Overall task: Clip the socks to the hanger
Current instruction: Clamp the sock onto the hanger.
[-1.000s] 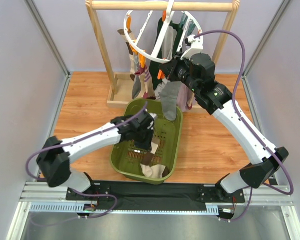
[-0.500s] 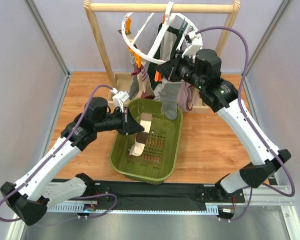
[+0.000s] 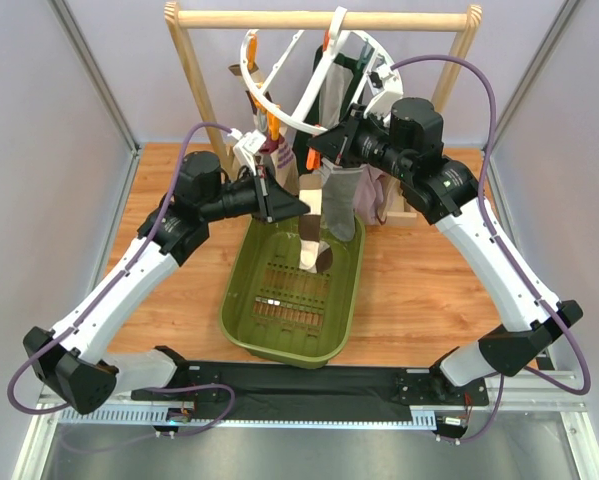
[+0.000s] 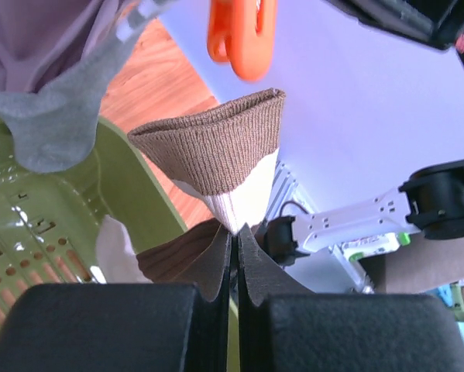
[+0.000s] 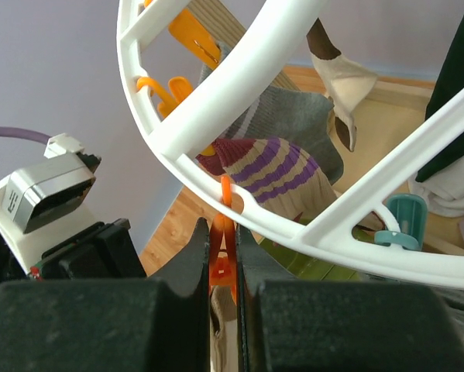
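Observation:
The white ring hanger (image 3: 279, 112) hangs tilted from the wooden rail, with several socks clipped to it. My left gripper (image 3: 297, 208) is shut on a brown-and-cream sock (image 3: 312, 246), which dangles above the basket. In the left wrist view the sock's brown cuff (image 4: 216, 147) stands just under an orange clip (image 4: 242, 35), with my left gripper (image 4: 236, 236) below it. My right gripper (image 3: 317, 148) is at the hanger's lower rim. In the right wrist view my right gripper (image 5: 224, 232) is shut on the orange clip (image 5: 223, 246) that hangs from the ring (image 5: 239, 101).
The olive-green basket (image 3: 241, 300) sits under both grippers. A wooden rack (image 3: 197, 100) holds the hanger. A grey sock (image 3: 341, 205), a striped sock (image 5: 270, 167) and a teal clip (image 5: 406, 221) hang close by. Grey walls close in left and right.
My left arm has lifted the brown-and-cream sock out of the basket and carried it up towards the hanger. The right gripper has stayed on the orange clip.

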Controlling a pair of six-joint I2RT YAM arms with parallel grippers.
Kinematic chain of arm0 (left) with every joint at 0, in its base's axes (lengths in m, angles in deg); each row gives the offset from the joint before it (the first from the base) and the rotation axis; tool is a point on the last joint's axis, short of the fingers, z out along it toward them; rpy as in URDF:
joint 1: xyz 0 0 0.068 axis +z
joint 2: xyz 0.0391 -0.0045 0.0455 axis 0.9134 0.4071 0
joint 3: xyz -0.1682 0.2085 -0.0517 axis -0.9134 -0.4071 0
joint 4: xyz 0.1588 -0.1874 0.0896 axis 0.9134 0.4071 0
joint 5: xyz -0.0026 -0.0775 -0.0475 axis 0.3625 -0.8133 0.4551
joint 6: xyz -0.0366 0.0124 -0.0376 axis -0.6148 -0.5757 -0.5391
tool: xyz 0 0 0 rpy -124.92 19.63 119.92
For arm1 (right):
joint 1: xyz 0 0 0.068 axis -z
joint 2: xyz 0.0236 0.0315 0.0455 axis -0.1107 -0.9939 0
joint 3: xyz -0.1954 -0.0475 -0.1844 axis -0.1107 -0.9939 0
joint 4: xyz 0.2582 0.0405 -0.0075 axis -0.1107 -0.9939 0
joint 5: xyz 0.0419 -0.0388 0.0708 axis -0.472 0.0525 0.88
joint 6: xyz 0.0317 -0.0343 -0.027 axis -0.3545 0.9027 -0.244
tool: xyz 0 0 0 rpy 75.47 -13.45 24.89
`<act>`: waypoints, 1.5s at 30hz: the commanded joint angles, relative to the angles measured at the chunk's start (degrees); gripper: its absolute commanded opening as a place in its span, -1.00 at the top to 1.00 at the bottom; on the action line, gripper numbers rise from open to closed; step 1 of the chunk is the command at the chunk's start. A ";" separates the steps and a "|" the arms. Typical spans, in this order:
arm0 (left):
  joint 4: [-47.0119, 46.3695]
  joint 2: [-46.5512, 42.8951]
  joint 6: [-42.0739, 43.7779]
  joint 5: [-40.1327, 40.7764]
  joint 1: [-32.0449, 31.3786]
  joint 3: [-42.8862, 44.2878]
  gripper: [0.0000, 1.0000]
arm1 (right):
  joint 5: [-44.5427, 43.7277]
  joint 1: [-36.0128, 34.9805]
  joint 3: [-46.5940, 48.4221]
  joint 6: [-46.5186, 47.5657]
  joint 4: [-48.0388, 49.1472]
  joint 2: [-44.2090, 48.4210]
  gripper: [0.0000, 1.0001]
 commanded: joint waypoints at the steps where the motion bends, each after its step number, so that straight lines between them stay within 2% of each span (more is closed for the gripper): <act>1: -4.51 0.99 -3.33 -2.96 1.48 2.49 1.00 | 7.27 -1.34 0.87 -1.27 -5.80 1.05 0.99; 26: -11.00 0.55 -7.89 -4.28 4.74 0.20 1.00 | 7.36 -1.34 -0.71 -1.80 -5.54 1.49 0.99; 29: -11.18 0.91 -8.16 -4.72 5.00 0.38 1.00 | 7.10 -1.34 -0.45 -1.97 -5.71 1.14 0.92; 32: -12.14 1.43 -8.68 -4.80 5.26 0.64 1.00 | 7.45 -1.34 -0.01 -2.06 -5.71 0.62 0.72; 33: -12.32 1.52 -8.86 -5.15 5.35 0.73 1.00 | 7.53 -1.34 -0.01 -2.15 -5.71 0.61 0.57; 39: -12.76 3.10 -9.04 -6.30 5.53 2.57 1.00 | 6.13 -1.25 0.17 -1.36 -6.06 0.62 0.04; 44: -12.59 4.07 -9.13 -6.65 5.79 3.02 1.00 | 5.95 -1.25 0.35 -1.45 -6.24 0.53 -0.10; 45: -12.67 4.42 -9.39 -6.56 5.88 3.02 1.00 | 5.52 -1.16 0.52 -1.36 -6.41 0.53 -0.23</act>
